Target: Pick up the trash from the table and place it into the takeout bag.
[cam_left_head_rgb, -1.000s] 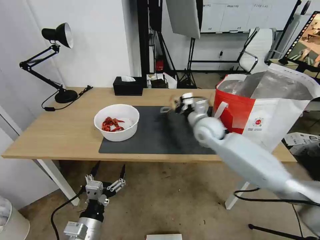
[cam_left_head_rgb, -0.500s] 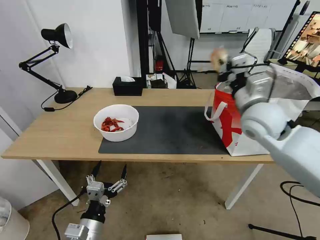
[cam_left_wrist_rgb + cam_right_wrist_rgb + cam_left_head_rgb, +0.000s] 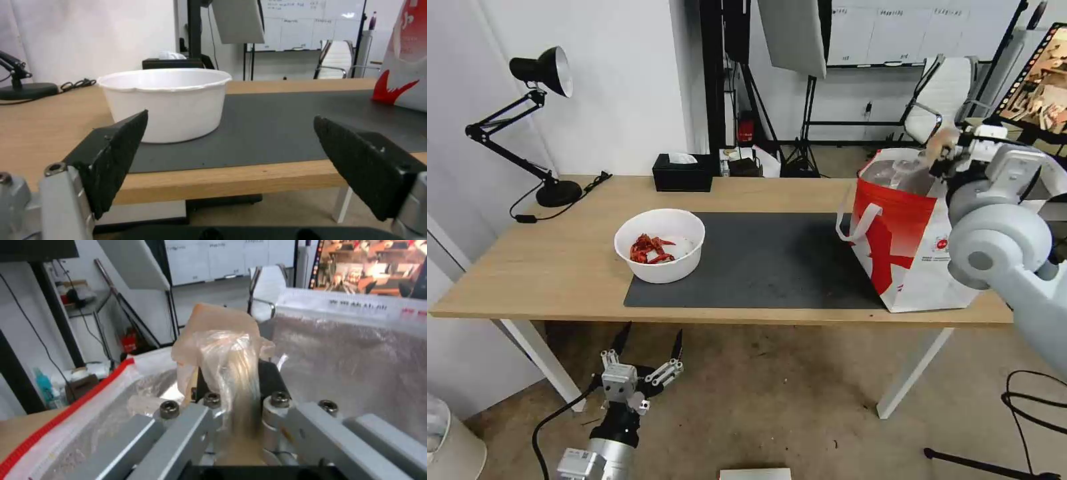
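My right gripper (image 3: 942, 148) hangs over the open mouth of the takeout bag (image 3: 904, 250), shut on the knotted clear bag (image 3: 222, 346) with its beige contents. In the right wrist view the silver foil lining (image 3: 351, 366) lies just beyond the fingers (image 3: 178, 426). The white bowl (image 3: 660, 245) with red scraps stands on the left end of the dark mat (image 3: 774, 260) on the table (image 3: 540, 267). My left gripper (image 3: 646, 347) is open in front of the table's front edge, above the height of the top. It faces the bowl (image 3: 164, 100) from a distance between its black pads (image 3: 118, 153).
A black tissue box (image 3: 683, 172) sits at the table's back edge and a black desk lamp (image 3: 540, 73) at the back left corner. Light stands and an office chair (image 3: 944, 100) are behind the table. A white bin (image 3: 447, 440) is on the floor at the left.
My right arm swung from over the mat up and to the right, carrying the knotted clear bag to the takeout bag's mouth. The left arm stayed in front of the table.
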Available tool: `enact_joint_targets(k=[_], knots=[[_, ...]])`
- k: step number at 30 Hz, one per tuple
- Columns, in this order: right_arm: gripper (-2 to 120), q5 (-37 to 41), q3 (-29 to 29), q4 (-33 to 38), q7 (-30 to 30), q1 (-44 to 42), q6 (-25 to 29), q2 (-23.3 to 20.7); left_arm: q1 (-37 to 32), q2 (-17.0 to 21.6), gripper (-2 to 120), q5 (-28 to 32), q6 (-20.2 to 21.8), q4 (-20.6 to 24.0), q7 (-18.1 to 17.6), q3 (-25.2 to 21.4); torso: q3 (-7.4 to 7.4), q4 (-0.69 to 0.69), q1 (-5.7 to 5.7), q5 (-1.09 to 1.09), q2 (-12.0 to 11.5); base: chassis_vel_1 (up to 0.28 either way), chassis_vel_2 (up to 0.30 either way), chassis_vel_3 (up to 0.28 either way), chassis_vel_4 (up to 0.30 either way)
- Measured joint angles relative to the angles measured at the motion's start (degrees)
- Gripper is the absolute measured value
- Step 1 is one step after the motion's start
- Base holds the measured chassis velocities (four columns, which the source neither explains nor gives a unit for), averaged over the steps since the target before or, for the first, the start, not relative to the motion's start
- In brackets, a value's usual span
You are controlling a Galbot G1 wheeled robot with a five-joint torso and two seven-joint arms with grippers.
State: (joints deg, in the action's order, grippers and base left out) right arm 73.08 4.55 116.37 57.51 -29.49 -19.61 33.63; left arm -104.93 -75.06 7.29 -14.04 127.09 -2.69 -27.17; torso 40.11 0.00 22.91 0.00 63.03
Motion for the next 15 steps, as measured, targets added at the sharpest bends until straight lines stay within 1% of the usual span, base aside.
enact_joint_targets(k=[4,7,8,9,11,12,15], knots=[[4,-2.2,-0.4,-0.5,-0.9,-0.1,1.8,0.0,0.1,0.2,100,-0.1,-0.1,-0.1,0.0,0.0,0.00,0.00,0.00,-0.01,0.0,0.000,0.000,0.000,0.000],[7,-2.9,-0.7,-0.6,-1.3,-0.1,1.9,-0.2,0.0,0.2,100,-0.1,-0.2,-0.1,0.0,0.0,0.00,0.00,0.00,-0.01,0.0,0.000,0.000,0.000,0.000],[16,-3.0,-0.7,-0.7,-1.4,0.1,1.2,-0.4,0.0,0.2,100,-0.1,-0.2,0.0,0.0,0.0,0.00,0.00,0.00,-0.01,0.0,0.000,0.000,0.000,0.000],[16,-3.0,-0.7,-0.7,-1.4,0.1,1.2,-0.4,0.0,0.2,100,-0.1,-0.2,0.0,0.0,0.0,0.00,0.00,0.00,-0.01,0.0,0.000,0.000,0.000,0.000],[27,-2.9,-0.8,-0.8,-1.4,0.2,0.7,-0.7,0.0,0.4,100,-0.1,-0.2,0.2,0.0,-0.1,0.00,0.00,0.01,-0.01,0.0,0.000,0.000,0.000,0.000],[27,-2.9,-0.8,-0.8,-1.4,0.2,0.7,-0.7,0.0,0.4,100,-0.1,-0.2,0.2,0.0,-0.1,0.00,0.00,0.01,-0.01,0.0,0.000,0.000,0.000,0.000],[42,-2.5,-0.8,-0.7,-1.5,0.3,0.6,-1.1,0.1,0.4,100,0.0,-0.2,0.4,0.0,-0.1,0.00,0.00,0.00,0.00,0.0,0.000,0.000,0.000,0.000]])
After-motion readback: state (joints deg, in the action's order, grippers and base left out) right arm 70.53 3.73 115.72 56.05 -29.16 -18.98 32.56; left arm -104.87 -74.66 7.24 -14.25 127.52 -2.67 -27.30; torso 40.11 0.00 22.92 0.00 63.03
